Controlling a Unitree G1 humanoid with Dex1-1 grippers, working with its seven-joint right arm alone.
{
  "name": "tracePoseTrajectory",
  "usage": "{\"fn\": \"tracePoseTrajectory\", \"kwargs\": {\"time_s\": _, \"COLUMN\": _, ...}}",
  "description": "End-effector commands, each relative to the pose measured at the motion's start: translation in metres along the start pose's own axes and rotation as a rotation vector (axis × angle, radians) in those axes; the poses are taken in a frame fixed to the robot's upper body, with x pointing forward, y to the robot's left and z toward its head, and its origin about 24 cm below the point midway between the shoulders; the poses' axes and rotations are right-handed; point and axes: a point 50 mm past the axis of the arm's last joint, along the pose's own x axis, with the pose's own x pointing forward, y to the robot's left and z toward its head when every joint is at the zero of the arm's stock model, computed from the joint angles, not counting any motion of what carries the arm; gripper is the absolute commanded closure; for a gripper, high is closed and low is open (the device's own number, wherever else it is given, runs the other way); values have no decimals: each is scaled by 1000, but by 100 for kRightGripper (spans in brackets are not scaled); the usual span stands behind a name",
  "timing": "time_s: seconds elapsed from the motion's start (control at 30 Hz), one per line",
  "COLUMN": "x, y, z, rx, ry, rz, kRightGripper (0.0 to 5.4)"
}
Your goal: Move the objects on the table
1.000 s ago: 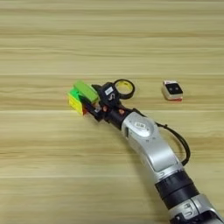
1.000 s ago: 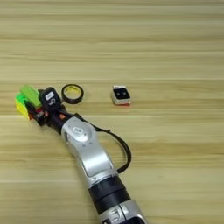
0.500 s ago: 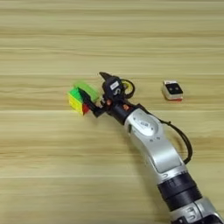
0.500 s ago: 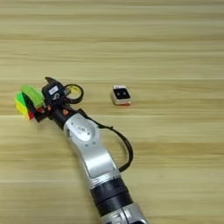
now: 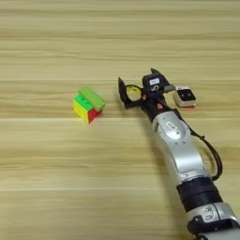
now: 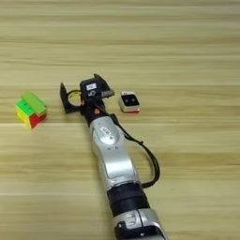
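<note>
A lime-green block lies on top of the multicoloured puzzle cube, left of centre on the table. My right gripper is open and empty, a short way to the right of them. Its black fingers stand on either side of the black ring with the yellow inner side, which the gripper partly hides. Whether a finger touches the ring I cannot tell. Just right of the gripper sits the flat white-and-red box with the black top face.
My silver forearm runs from the bottom right corner up to the gripper, with a black cable looping along its right side.
The gripper has opened, left the green block on the puzzle cube and drawn back to the right, and now stands at the ring. Block, cube and box have stayed put.
</note>
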Motion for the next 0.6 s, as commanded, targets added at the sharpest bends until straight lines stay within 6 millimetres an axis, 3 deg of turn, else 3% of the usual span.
{"fn": "tracePoseTrajectory", "kwargs": {"time_s": 0.03, "x": 17, "y": 0, "z": 25, "rx": 11, "ry": -90, "rz": 27, "kRightGripper": 2}}
{"fn": "tracePoseTrajectory", "kwargs": {"time_s": 0.6, "x": 29, "y": -10, "z": 3, "rx": 30, "ry": -2, "rz": 18, "kRightGripper": 2}}
